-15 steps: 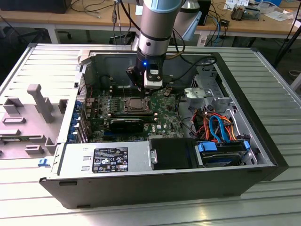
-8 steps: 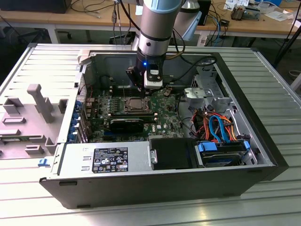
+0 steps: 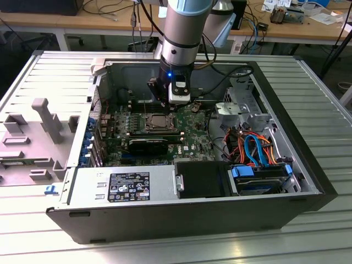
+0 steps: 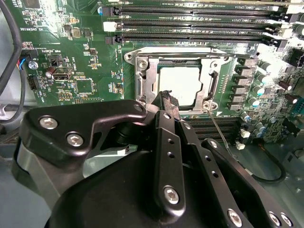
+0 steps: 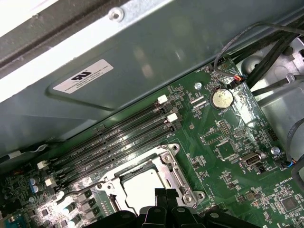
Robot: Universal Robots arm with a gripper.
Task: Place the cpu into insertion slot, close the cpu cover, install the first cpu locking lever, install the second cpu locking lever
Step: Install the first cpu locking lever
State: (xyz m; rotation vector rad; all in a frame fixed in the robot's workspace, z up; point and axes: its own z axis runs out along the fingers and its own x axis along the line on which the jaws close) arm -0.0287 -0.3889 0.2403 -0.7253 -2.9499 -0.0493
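Cpu (image 4: 179, 84) sits in slot (image 4: 183, 63). Cover (image 4: 142, 80) lies flat over it and looks closed. One lever (image 4: 219, 132) stands free, apparently unlatched; the other's state is unclear. Gripper (image 4: 167, 100) is at the cover's edge, fingers together, holding nothing. Levers seem outstanding.

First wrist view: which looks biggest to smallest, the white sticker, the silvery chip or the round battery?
1. cpu: clearly biggest; the gripper covers part of the cpu.
2. white sticker.
3. round battery: clearly smallest.
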